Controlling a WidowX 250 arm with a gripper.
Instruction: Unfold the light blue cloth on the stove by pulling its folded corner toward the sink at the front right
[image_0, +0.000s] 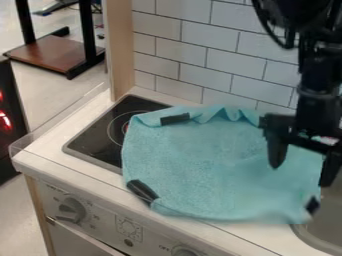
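Camera view: a turquoise towel (200, 160) lies spread over the black cooktop (92, 142) and white desk (57, 164), black tabs (175, 119) perhaps marking its edges for grabbing; the pincer (302, 162) hangs above its sink-side end, fingers parted, apparently gripping nothing.

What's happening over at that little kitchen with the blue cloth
A black robot arm is at the right, its end effector open over the right side of a light blue cloth with dark patches along its edge. Whether it touches the cloth is hard to tell. The cloth lies spread out, a bit rumpled along the back, covering part of the black cooktop and the white counter, and reaching to the sink.
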